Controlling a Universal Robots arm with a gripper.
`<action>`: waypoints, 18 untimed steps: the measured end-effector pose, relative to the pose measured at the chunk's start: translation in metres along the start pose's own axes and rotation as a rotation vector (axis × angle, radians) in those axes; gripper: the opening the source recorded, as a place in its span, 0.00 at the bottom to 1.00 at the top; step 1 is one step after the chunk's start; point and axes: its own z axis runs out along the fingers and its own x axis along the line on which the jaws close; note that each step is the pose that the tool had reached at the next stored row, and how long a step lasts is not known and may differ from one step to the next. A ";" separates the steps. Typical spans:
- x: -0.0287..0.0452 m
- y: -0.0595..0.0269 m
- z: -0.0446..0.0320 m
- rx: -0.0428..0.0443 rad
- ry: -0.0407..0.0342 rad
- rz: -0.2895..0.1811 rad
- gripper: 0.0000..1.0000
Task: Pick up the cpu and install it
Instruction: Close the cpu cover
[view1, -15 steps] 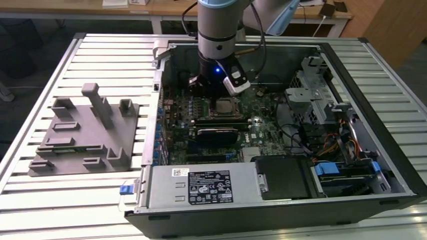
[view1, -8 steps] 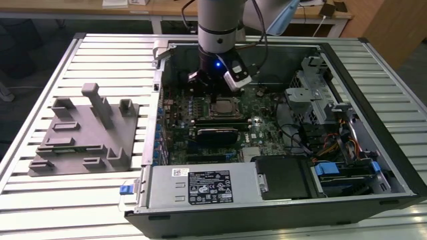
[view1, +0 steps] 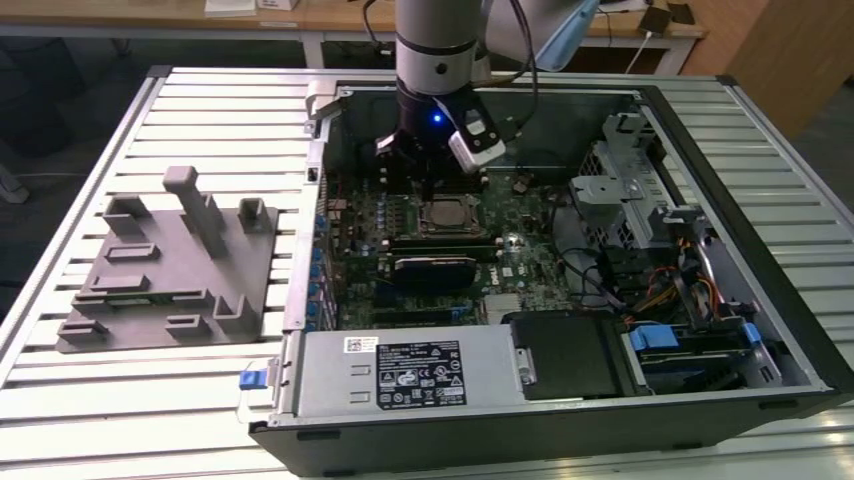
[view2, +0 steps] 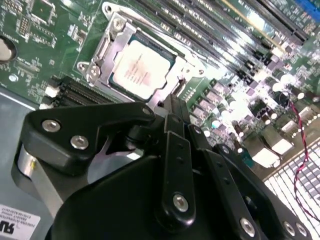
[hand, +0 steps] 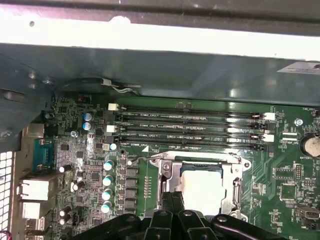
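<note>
The cpu is a pale square chip lying flat inside the metal-framed socket on the motherboard of the open computer case. In both wrist views the cpu sits within the frame with its top bare. My gripper hangs just above the socket's far edge. Its black fingers are pressed together with nothing between them. In the first wrist view they cover the chip's near edge.
Memory slots run beside the socket, with capacitors close by. A black card, the power supply and a drive cage crowd the case. A grey fixture stands on the slatted table at the exterior view's left.
</note>
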 end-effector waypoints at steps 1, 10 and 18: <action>0.0000 0.0000 0.0000 -0.0001 -0.0001 0.000 0.11; -0.0160 -0.0006 0.0000 0.0002 0.0001 0.000 0.11; -0.0309 -0.0013 0.0001 0.0002 0.0001 0.000 0.11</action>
